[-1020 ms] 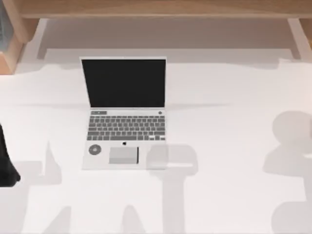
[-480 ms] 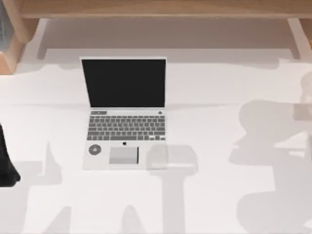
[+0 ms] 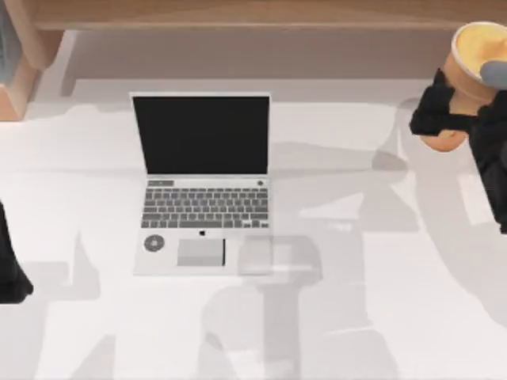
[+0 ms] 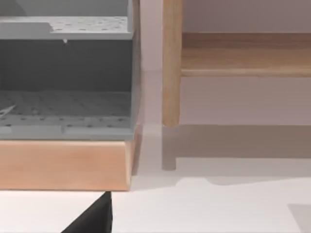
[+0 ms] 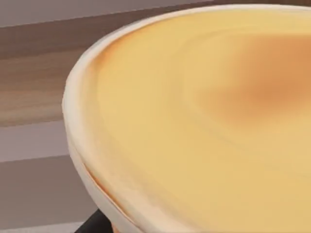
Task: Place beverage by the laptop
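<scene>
The laptop (image 3: 202, 186) lies open at the table's centre-left, black screen towards the back, with a round sticker beside its trackpad. The beverage (image 3: 475, 46), an orange-tan cup with a yellow-orange top, hangs tilted above the table's back right corner. My right gripper (image 3: 458, 115) is shut on the cup's side, one black finger (image 3: 430, 112) showing on its left. A wide stretch of white table lies between cup and laptop. In the right wrist view, the beverage's top (image 5: 204, 121) is very close. My left arm (image 3: 9, 265) is parked at the left edge.
A wooden rail (image 3: 253, 14) runs along the back of the table. At the back left stands a grey perforated rack (image 4: 65, 73) on a wooden base (image 4: 63, 165), with a wooden post (image 4: 171, 63) beside it. Arm shadows fall across the white tabletop (image 3: 356, 261).
My right arm has come into the top view from the right edge, carrying the beverage; before, only its shadow showed. The laptop and left arm have not moved.
</scene>
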You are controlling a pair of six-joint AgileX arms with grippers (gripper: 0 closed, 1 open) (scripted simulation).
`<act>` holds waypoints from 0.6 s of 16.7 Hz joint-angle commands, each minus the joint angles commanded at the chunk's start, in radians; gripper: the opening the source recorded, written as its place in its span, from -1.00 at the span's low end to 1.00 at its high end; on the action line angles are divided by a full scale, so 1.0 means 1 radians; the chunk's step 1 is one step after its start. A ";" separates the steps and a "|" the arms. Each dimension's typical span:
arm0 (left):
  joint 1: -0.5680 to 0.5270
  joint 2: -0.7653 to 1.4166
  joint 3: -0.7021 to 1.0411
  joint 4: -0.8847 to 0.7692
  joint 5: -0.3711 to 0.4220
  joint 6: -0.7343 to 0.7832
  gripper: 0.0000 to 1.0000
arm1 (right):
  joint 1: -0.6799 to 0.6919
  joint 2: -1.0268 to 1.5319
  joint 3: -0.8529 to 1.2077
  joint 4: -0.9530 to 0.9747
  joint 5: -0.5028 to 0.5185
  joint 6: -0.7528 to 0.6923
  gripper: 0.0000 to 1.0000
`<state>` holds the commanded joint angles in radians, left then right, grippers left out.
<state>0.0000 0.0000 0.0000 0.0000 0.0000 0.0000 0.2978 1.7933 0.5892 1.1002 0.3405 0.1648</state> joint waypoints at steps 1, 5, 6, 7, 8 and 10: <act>0.000 0.000 0.000 0.000 0.000 0.000 1.00 | 0.070 0.004 0.020 -0.035 0.068 0.018 -1.00; 0.000 0.000 0.000 0.000 0.000 0.000 1.00 | 0.328 0.018 0.083 -0.175 0.316 0.070 -1.00; 0.000 0.000 0.000 0.000 0.000 0.000 1.00 | 0.384 0.020 0.093 -0.206 0.368 0.078 -1.00; 0.000 0.000 0.000 0.000 0.000 0.000 1.00 | 0.434 0.021 0.102 -0.236 0.416 0.084 -1.00; 0.000 0.000 0.000 0.000 0.000 0.000 1.00 | 0.479 0.022 0.108 -0.262 0.457 0.089 -1.00; 0.000 0.000 0.000 0.000 0.000 0.000 1.00 | 0.548 0.022 0.116 -0.302 0.521 0.096 -1.00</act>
<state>0.0000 0.0000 0.0000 0.0000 0.0000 0.0000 0.8462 1.8153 0.7053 0.7982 0.8612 0.2604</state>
